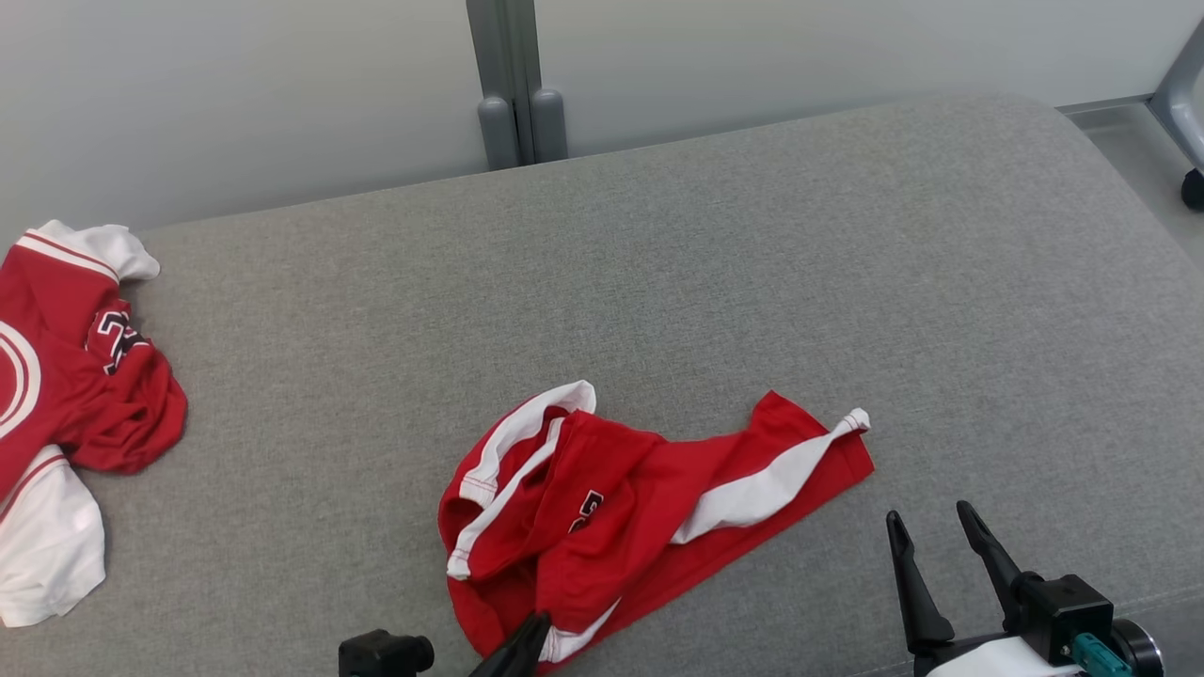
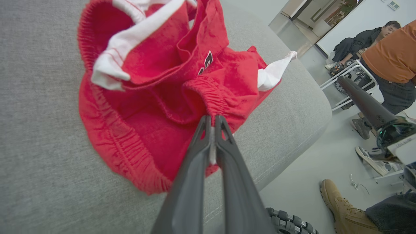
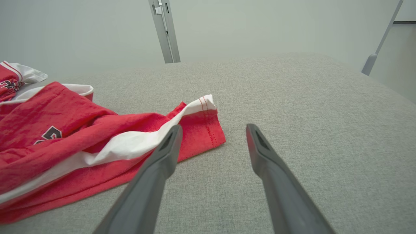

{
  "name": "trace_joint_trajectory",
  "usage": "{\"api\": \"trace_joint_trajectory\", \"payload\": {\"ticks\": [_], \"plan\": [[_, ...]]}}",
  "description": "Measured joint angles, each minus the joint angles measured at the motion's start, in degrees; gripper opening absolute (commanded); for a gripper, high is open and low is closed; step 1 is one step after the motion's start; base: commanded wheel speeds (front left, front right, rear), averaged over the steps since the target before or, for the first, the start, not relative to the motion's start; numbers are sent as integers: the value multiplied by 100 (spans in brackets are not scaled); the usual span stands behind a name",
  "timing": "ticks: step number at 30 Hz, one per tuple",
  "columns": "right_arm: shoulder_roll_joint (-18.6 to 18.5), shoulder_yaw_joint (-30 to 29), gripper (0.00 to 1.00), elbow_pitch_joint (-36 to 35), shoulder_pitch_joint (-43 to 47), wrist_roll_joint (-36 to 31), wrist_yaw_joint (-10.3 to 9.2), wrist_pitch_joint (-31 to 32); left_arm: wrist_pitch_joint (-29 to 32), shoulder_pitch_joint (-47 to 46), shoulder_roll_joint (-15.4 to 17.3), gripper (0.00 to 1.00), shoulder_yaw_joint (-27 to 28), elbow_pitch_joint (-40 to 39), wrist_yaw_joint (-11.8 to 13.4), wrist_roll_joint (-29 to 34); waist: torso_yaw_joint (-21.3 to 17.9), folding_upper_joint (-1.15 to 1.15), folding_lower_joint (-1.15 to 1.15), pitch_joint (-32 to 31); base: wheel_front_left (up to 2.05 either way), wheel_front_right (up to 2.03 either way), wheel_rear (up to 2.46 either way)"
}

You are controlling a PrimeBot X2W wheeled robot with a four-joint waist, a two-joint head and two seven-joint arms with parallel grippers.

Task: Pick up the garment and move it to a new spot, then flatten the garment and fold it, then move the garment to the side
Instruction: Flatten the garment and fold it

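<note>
**A:** Where are the red shorts point(image 1: 649, 508)?

**B:** Crumpled on the grey cushion point(image 1: 752, 282), lower centre of the head view. They are well apart from a red-and-white jersey point(image 1: 66, 376) at the left edge.

**A:** Which way do they run?

**B:** The long axis crosses the frame, rising a little toward the right. The elastic waistband is at the lower left, and a leg hem with a white stripe points up and right.

**A:** And the left gripper point(image 2: 213, 118)?

**B:** The head view gives just dark tips at the bottom edge, against the cloth. The left wrist view settles it: the fingers are pressed together, pinching the gathered waistband (a white sliver shows between them). That view also has a person in an orange top point(image 2: 393, 55) at the upper right and a tan boot point(image 2: 338, 204) at the lower right.

**A:** The right gripper point(image 1: 931, 514)?

**B:** Lower right of the head view, fingers spread, holding nothing. Its own wrist view adds that the tips sit just beside the leg hem. Whether they touch it, I cannot tell.
</note>
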Motion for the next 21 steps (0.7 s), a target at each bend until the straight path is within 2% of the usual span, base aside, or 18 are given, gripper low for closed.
{"api": "trace_joint_trajectory", "payload": {"ticks": [7,11,15,16,17,18,19,21], "plan": [[0,8,100,0,-1,0,0,0,38,-3,107,0,45,93,0,-280,44,0,0,77,0,0,0],[0,16,100,-5,-13,3,0,0,91,-27,115,0,170,391,132,-394,57,0,0,120,0,0,0],[0,36,100,-2,-21,13,0,0,194,-114,112,0,157,627,152,-404,64,0,0,157,0,0,0],[0,42,100,-1,-23,13,0,0,193,-141,111,6,158,643,151,-405,63,0,0,164,0,0,0],[0,45,100,-1,-25,16,0,0,181,-166,107,22,170,643,149,-413,61,0,0,171,0,0,0],[0,45,100,-1,-27,21,0,0,148,-180,104,76,176,625,138,-428,59,0,0,175,0,0,0],[0,46,100,-1,-27,21,0,0,143,-183,104,100,178,605,133,-447,58,0,0,178,0,0,0],[0,47,100,5,-28,36,0,0,118,-184,115,100,179,531,126,-470,57,0,0,177,0,0,0]]}}
